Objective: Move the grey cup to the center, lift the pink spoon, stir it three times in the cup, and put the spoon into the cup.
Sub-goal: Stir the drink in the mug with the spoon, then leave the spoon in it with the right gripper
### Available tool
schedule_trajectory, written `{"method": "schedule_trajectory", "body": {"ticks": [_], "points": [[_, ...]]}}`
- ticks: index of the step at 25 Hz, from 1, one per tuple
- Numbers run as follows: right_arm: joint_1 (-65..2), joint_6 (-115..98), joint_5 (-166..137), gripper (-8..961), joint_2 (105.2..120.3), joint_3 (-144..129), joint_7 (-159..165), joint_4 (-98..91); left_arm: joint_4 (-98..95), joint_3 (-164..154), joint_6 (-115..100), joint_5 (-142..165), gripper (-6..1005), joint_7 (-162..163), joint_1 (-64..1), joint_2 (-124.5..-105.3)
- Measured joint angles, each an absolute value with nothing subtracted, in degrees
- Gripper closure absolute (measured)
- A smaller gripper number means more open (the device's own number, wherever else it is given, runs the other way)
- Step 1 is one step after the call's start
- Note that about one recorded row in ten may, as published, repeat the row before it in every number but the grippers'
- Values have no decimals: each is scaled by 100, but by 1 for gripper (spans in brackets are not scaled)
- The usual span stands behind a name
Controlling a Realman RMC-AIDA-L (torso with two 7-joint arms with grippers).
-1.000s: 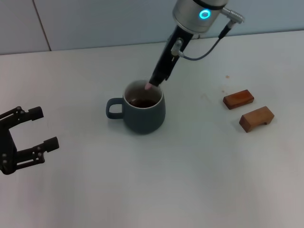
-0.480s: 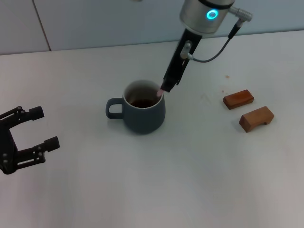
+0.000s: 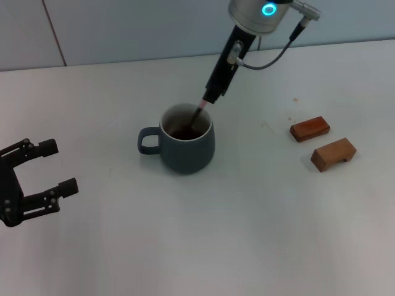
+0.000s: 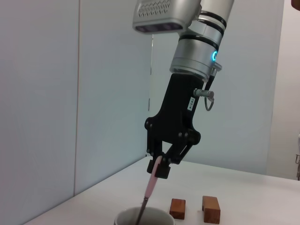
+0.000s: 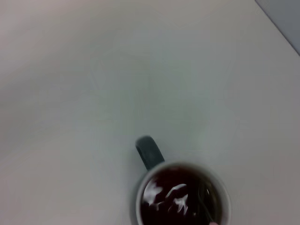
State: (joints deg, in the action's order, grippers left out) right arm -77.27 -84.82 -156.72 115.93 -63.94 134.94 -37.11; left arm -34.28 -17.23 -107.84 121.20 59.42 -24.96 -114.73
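Spoon (image 3: 200, 115) and cup (image 3: 183, 148) are the worry. From the head camera the cup sits mid-desk (image 3: 247, 234), handle toward the left edge, and the right hand (image 3: 212, 97) comes down from the far edge, pinching the pink handle tip while the metal end dips into the dark drink. If the stir swings too wide, I'd expect the spoon to knock the rim and tip or slop the cup. The left hand (image 3: 54, 168) hangs spread and empty at the left edge; two blocks (image 3: 323, 142) lie well off toward the right edge.

From the left wrist, the right hand (image 4: 158, 166) is closed on only the very top of the spoon (image 4: 148, 196), so it could slip.

From the right wrist, the liquid (image 5: 180, 198) already ripples well under the cup (image 5: 154, 171) rim.
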Motion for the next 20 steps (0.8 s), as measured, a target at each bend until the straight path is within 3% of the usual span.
{"method": "schedule_trajectory", "body": {"ticks": [8,14,20], "points": [[-7734,-9104,-15341,841,11619,-6354,13231,-3841,-3428,-1722,-10784,12127,169,5942,-2505,-11470],[-7625,-8667,-15232,841,11550,-6283,13268,-3881,-3427,-1723,-10784,12137,169,5942,-2505,-11469],[-7666,-8801,-15804,841,11648,-6311,13421,-3862,-3428,-1722,-10784,12138,169,5933,-2490,-11469]]}}
